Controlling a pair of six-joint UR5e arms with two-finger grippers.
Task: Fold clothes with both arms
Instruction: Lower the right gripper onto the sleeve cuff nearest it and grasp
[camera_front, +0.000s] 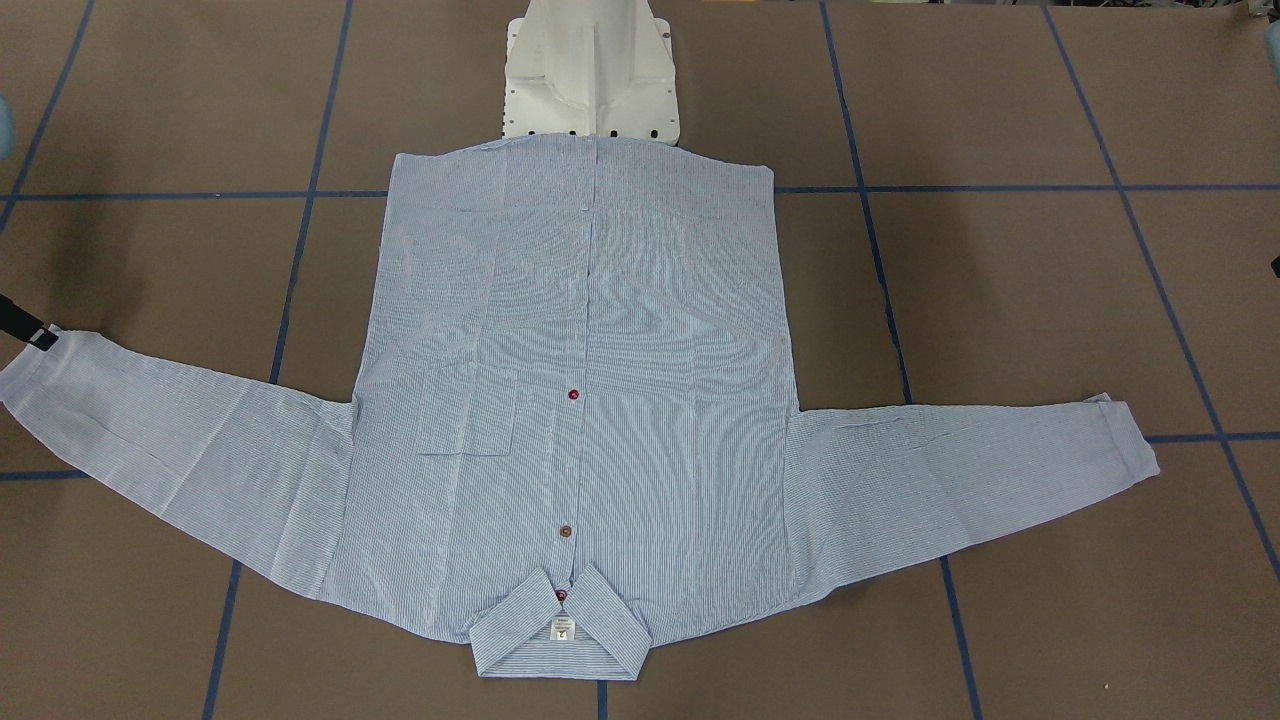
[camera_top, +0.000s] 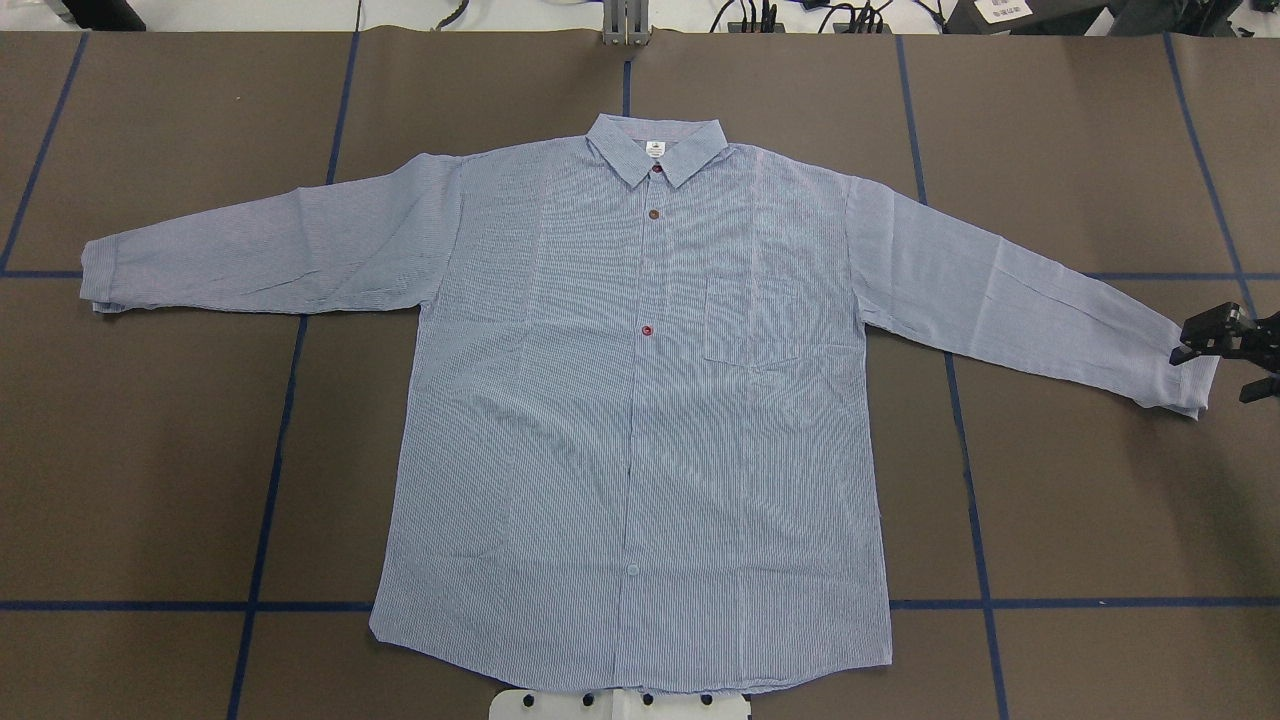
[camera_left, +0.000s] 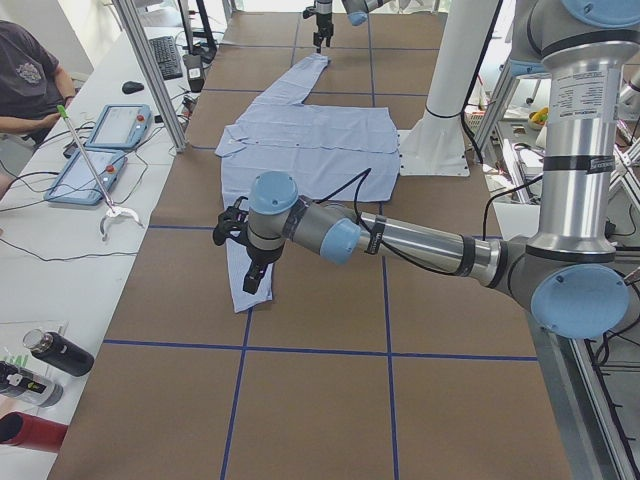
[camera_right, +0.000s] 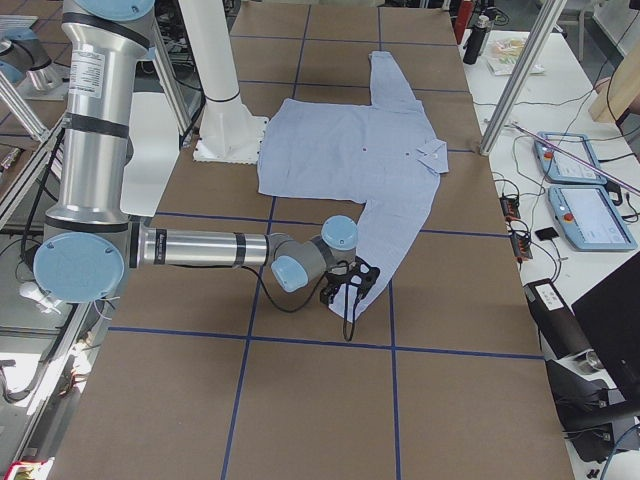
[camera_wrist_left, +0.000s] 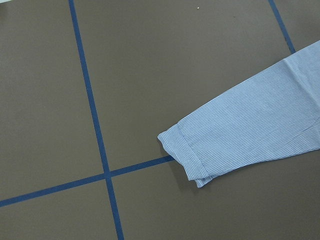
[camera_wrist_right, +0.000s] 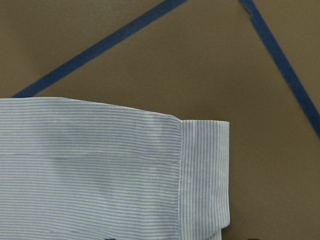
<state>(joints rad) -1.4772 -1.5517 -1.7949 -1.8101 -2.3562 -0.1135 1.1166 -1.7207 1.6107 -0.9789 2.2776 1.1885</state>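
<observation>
The light blue-and-white striped shirt (camera_top: 640, 420) lies flat and face up on the brown table, both sleeves spread wide, collar on the far side from the robot. My right gripper (camera_top: 1222, 368) is at the end of the right-hand sleeve in the overhead view, low beside the cuff (camera_wrist_right: 205, 175), fingers apart, holding nothing. It also shows in the exterior right view (camera_right: 350, 290). My left gripper (camera_left: 250, 275) hangs over the other sleeve's cuff (camera_wrist_left: 187, 155). It shows only in the exterior left view, and it is open.
The white pedestal base (camera_front: 590, 70) stands at the shirt's hem edge. Blue tape lines (camera_top: 270, 480) cross the table. An operators' desk with tablets (camera_left: 105, 125), bottles (camera_left: 55, 352) and a seated person (camera_left: 25, 70) runs along the far side.
</observation>
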